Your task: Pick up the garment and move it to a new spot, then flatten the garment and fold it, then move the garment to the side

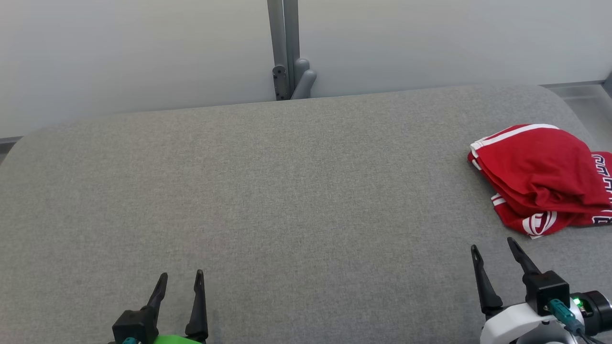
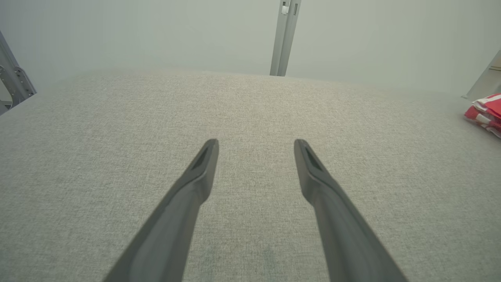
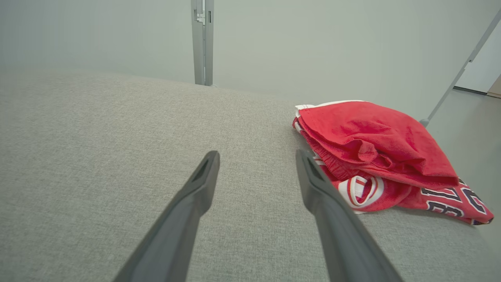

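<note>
Red garment [image 1: 535,177] lies at the right end of the grey counter [image 1: 287,191], well right of the post [image 1: 283,48] and nearer the robot than it. It is folded into a loose bundle with a plain red layer on top. White trim, a round white logo and dark lettering stick out underneath. Its right edge runs out of the head view.

Right hand [image 1: 492,243]: released, fingers spread, nothing between them. It is right of the post on the robot's side of the garment, near the bundle but apart from it. In the right wrist view the right-side finger lines up with the garment's near edge. I can't tell from that view whether they touch, but the head view shows a gap.

Left hand [image 1: 181,273]: released too, fingers apart and empty. It is left of the post, at the near side of the counter over bare fabric, well apart from the garment.
</note>
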You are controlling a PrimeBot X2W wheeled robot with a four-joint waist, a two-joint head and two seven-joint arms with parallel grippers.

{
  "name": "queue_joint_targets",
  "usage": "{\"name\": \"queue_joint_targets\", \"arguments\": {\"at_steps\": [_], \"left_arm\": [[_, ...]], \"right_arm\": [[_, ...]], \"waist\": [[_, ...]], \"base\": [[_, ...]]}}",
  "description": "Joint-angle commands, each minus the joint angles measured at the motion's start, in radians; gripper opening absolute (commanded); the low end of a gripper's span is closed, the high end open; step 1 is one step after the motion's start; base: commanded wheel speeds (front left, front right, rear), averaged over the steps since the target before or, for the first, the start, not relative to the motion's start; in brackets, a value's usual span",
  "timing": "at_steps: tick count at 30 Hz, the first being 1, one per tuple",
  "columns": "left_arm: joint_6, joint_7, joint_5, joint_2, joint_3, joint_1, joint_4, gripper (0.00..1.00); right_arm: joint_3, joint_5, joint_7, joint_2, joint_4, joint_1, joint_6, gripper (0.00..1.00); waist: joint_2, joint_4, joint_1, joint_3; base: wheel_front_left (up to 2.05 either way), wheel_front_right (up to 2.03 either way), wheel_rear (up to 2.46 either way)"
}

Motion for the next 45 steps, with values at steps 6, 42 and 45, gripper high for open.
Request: {"name": "queue_joint_targets", "arguments": {"at_steps": [6, 42, 45], "left_arm": [[0.010, -0.003, -0.014, 0.003, 0.013, -0.004, 0.022, 1.00], [0.009, 0.008, -0.033, -0.003, 0.006, 0.022, 0.077, 0.00], [0.007, 0.019, -0.065, -0.003, 0.012, 0.019, 0.088, 0.00]], "right_arm": [[0.030, -0.005, -0.002, 0.002, 0.016, -0.023, -0.002, 1.00], [0.046, -0.005, 0.004, 0.023, 0.069, 0.006, 0.000, 0.00], [0.037, 0.033, 0.018, 0.027, 0.084, 0.004, 0.000, 0.00]], "waist": [[0.0000, 0.013, 0.0000, -0.008], [0.0000, 0.023, 0.0000, -0.010], [0.0000, 0.023, 0.0000, -0.009]], "base": [[0.00, 0.00, 0.00], [0.00, 0.00, 0.00], [0.00, 0.00, 0.00]]}}
